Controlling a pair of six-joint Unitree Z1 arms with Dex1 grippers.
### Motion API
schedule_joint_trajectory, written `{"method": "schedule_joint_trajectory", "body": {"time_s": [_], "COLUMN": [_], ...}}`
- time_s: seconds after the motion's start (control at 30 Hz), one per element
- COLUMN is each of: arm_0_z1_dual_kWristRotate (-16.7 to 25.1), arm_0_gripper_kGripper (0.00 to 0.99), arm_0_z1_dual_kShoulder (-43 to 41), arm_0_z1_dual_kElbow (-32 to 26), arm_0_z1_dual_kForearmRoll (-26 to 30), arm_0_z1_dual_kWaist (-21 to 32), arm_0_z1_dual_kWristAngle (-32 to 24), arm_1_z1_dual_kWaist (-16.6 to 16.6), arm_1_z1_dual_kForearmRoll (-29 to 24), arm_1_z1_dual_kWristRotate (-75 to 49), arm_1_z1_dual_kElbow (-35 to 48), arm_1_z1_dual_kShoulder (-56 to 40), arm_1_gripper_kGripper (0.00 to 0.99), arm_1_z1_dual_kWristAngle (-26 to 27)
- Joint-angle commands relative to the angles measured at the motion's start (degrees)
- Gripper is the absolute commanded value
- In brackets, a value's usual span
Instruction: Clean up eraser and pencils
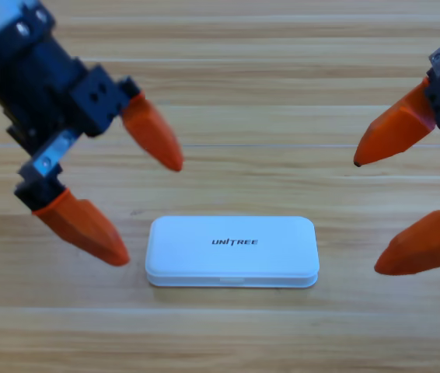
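A closed white plastic case (232,251), a flat rectangle with rounded corners, lies lid-down-shut on the pale wooden table (228,70) in the lower middle of the high view. Its lid is smooth and unmarked except for the dark word UNITREE printed near the centre, and a thin seam runs along its near edge with a small catch at the middle. With the lid shut, nothing of the inside shows, so the eraser and the two pen-like sticks cannot be seen anywhere in the view.

The left gripper (150,210) reaches in from the upper left corner, its black body and grey arm behind it. Its two orange fingers (151,132) stand wide apart and hold nothing. The lower finger's tip is just beside the case's left end, not touching it as far as can be told; the upper finger's tip sits above the case's left end, well clear of the lid.

The right gripper (368,217) shows at the right edge, partly cut off. Its orange fingers (397,128) are likewise spread wide and empty. The lower fingertip lies near the case's right end, a gap of bare wood between them; the upper fingertip is higher, apart from the case.
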Motion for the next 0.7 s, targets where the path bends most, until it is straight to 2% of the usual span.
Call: {"method": "schedule_joint_trajectory", "body": {"time_s": [0.03, 0.07, 0.2, 0.27, 0.4, 0.7], "arm_0_z1_dual_kWristRotate": [-0.79, -1.14, -8.61, -9.93, -10.81, -15.56], "arm_0_gripper_kGripper": [0.990, 0.990, 0.990, 0.990, 0.990, 0.989], "arm_0_z1_dual_kShoulder": [-3.04, -4.01, -4.89, -4.98, -4.98, -4.01], "arm_0_z1_dual_kElbow": [0.59, 1.11, 1.02, 1.38, 2.61, 3.93], "arm_0_z1_dual_kForearmRoll": [-2.42, -3.74, -7.52, -8.22, -8.22, -8.04], "arm_0_z1_dual_kWaist": [-4.43, -4.70, -5.31, -5.31, -5.31, -5.31], "arm_0_z1_dual_kWristAngle": [-2.97, -2.97, -0.07, 2.31, 3.27, 7.58], "arm_1_z1_dual_kWaist": [-1.50, -1.50, -1.50, -1.50, -1.42, -1.42], "arm_1_z1_dual_kForearmRoll": [-1.25, -1.25, -1.25, -1.25, -1.25, -1.25], "arm_1_z1_dual_kWristRotate": [0.57, 0.57, 0.57, 0.57, 0.57, 0.57], "arm_1_z1_dual_kElbow": [0.51, 0.51, 0.51, 0.60, 0.60, 0.60], "arm_1_z1_dual_kShoulder": [1.66, 1.66, 1.66, 1.74, 1.74, 1.83], "arm_1_gripper_kGripper": [0.988, 0.988, 0.988, 0.988, 0.988, 0.988], "arm_1_z1_dual_kWristAngle": [0.93, 0.93, 0.93, 0.93, 0.93, 0.93]}}
